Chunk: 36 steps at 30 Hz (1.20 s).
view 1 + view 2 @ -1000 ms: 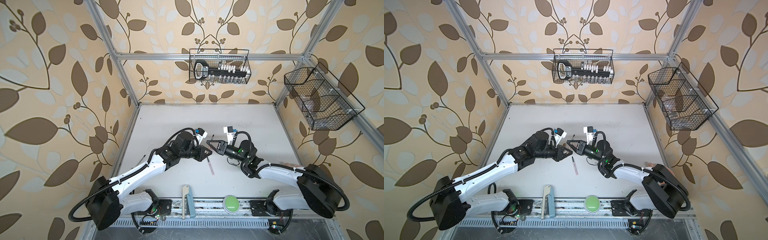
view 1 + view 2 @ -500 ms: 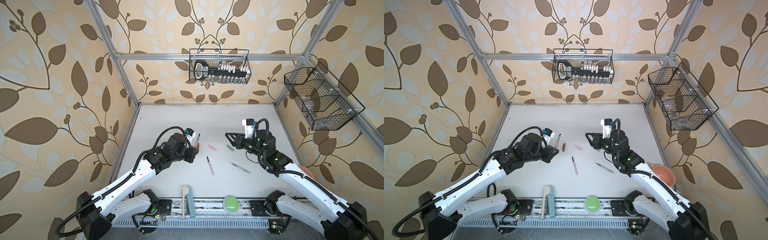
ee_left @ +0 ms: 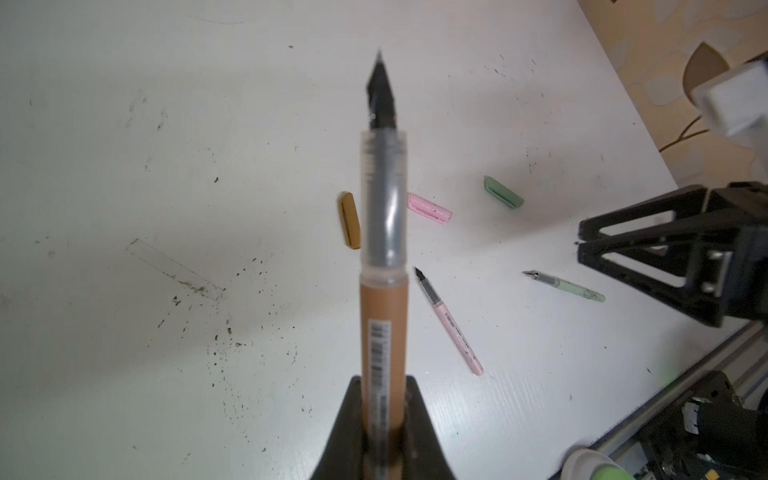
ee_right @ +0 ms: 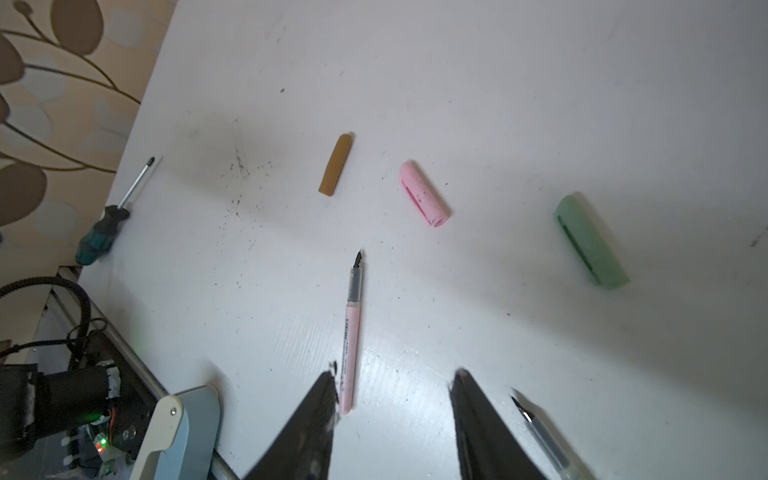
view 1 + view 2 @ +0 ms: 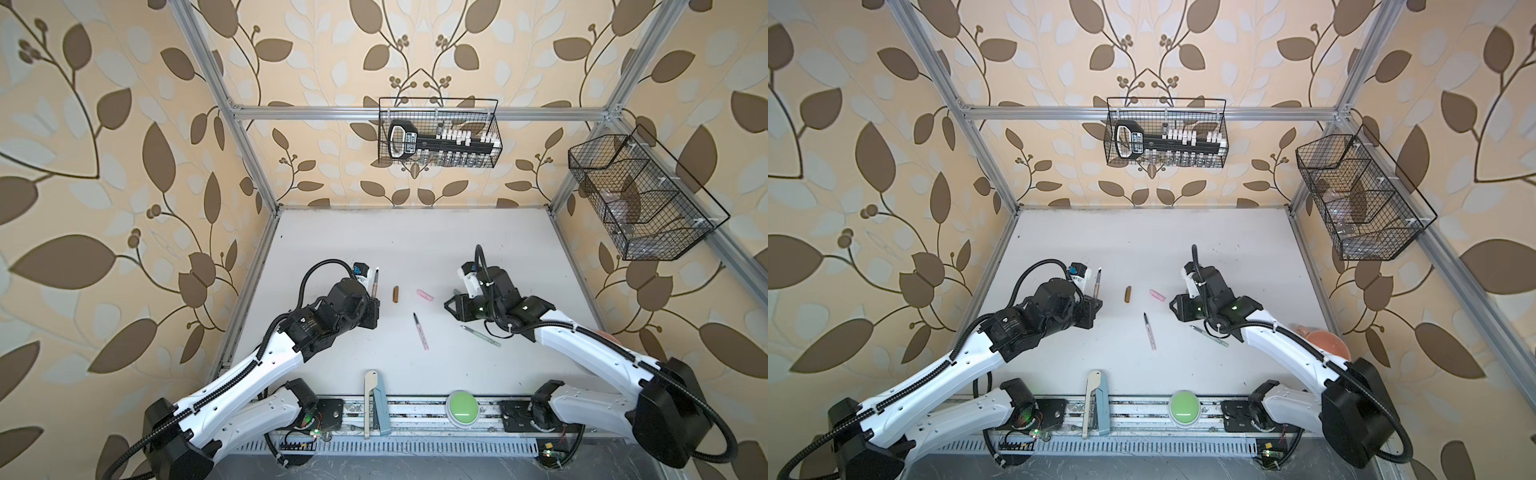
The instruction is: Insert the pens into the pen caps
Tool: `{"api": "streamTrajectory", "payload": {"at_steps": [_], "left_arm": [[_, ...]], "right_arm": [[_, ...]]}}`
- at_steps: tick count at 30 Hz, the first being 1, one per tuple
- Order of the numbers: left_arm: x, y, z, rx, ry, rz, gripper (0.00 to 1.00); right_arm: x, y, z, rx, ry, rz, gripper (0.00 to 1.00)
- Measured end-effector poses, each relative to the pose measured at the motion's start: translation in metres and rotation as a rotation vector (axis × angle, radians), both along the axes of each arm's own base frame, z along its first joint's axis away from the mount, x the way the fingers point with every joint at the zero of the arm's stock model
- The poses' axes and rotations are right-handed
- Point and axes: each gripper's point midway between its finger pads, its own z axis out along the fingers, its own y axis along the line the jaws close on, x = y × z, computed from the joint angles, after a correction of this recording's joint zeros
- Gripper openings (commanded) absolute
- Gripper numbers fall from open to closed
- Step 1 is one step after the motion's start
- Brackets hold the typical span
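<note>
Now that the arms have been pulled apart over the counter [image 5: 415, 245], nothing is capped yet. The brown pen [image 3: 382, 316] is pinched by the left fingers [image 3: 349, 424], nib out, just left of the brown cap [image 3: 350, 220]. The right fingers [image 4: 311, 436] are spread wider and empty, right of that cap, past the pink cap [image 4: 424, 195]. Bare counter is left behind the cap; its edges are well clear.

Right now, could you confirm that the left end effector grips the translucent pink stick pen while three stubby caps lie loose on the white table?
No: the left wrist view shows the left end effector gripping the brown-orange stick pen; the translucent pink stick pen lies on the white table. The brown cap, pink cap and green cap do lie loose.
</note>
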Motion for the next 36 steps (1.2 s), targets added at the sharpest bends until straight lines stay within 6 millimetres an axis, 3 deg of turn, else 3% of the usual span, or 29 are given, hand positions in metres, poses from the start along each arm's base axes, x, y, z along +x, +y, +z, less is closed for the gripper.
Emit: {"api": "streamTrajectory", "payload": {"at_steps": [3, 10, 17, 22, 26, 36], "left_arm": [[-0.001, -0.002, 0.001, -0.004, -0.002, -0.008, 0.00], [-0.006, -0.002, -0.004, 0.027, 0.010, -0.048, 0.00], [-0.005, -0.004, -0.020, 0.083, 0.048, -0.073, 0.00], [-0.007, -0.003, -0.012, 0.065, 0.028, -0.073, 0.00], [-0.007, 0.002, -0.006, 0.060, 0.004, -0.057, 0.00], [-0.008, 0.006, -0.019, 0.106, 0.048, -0.042, 0.00]], "right_arm": [[-0.002, 0.017, -0.007, -0.026, 0.015, 0.055, 0.47], [0.018, 0.064, -0.007, -0.045, -0.006, 0.120, 0.47], [0.035, 0.103, -0.028, -0.099, 0.044, 0.122, 0.46], [0.051, 0.137, -0.034, -0.110, 0.056, 0.130, 0.46], [0.062, 0.147, -0.044, -0.133, 0.075, 0.118, 0.46], [0.084, 0.143, -0.073, -0.217, 0.136, 0.076, 0.46]]}}
